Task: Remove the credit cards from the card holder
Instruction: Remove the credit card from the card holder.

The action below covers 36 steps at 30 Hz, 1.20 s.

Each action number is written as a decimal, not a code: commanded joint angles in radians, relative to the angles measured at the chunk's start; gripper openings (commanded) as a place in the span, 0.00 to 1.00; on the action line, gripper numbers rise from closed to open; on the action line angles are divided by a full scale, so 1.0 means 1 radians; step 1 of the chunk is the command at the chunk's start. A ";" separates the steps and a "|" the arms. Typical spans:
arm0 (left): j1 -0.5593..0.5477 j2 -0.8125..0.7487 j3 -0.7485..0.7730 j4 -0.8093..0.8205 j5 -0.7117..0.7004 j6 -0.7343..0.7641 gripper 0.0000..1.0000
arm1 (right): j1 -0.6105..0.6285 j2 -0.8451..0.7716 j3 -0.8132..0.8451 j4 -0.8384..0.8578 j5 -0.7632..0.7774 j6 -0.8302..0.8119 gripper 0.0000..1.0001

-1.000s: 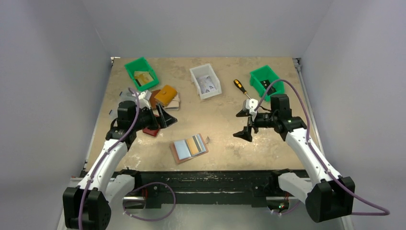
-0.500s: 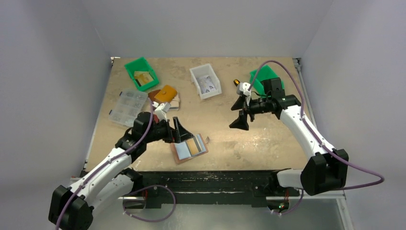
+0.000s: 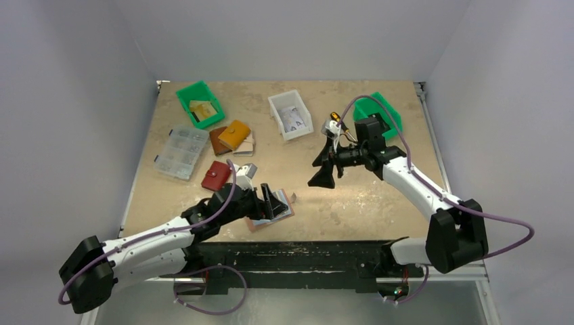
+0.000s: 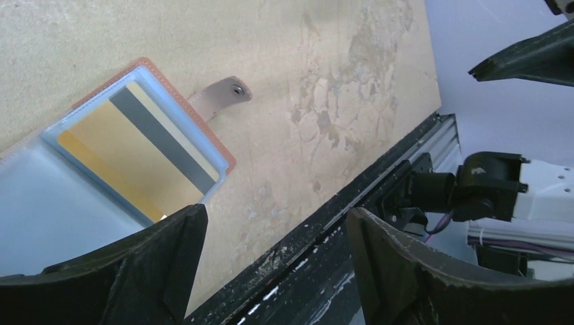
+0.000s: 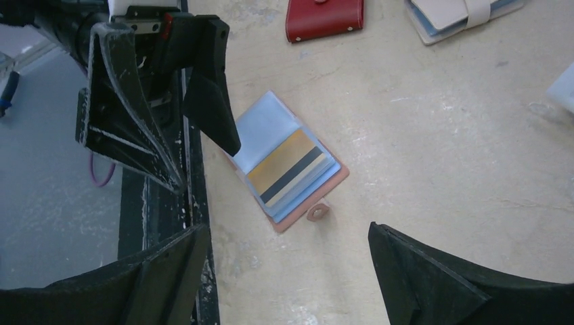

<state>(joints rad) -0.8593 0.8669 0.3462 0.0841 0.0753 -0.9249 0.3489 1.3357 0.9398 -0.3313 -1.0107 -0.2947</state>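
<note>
Found the card holder [image 5: 291, 169] lying open by the table's near edge, tan-gold credit card [image 5: 288, 166] inside its clear sleeve. Noted left gripper [image 4: 271, 223] splayed and empty low over it, right gripper [image 3: 321, 177] likewise splayed, farther back. Could drag the whole holder along (nothing pins it) if pinching sleeve together with card.

One card holder [image 5: 288, 166], two green bins [image 3: 189, 93], perhaps four other wallets [image 3: 216, 176].

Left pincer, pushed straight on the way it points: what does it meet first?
Probably the bare tabletop to the right of the card holder: one finger of the left pincer sits above its light blue page, the other above the table's front edge. Depth is unclear.
</note>
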 commanded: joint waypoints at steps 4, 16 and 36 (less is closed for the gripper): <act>-0.080 0.074 0.034 0.056 -0.230 -0.045 0.76 | 0.089 0.066 -0.021 0.139 0.153 0.116 0.96; -0.090 -0.062 -0.043 -0.048 -0.332 -0.091 0.76 | 0.256 0.224 0.037 0.093 0.387 0.056 0.84; -0.090 -0.047 -0.060 -0.020 -0.332 -0.112 0.76 | 0.312 0.324 0.065 0.112 0.459 0.118 0.52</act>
<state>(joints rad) -0.9451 0.8219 0.2970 0.0204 -0.2478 -1.0130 0.6498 1.6466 0.9668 -0.2436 -0.5587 -0.1978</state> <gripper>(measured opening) 0.763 0.537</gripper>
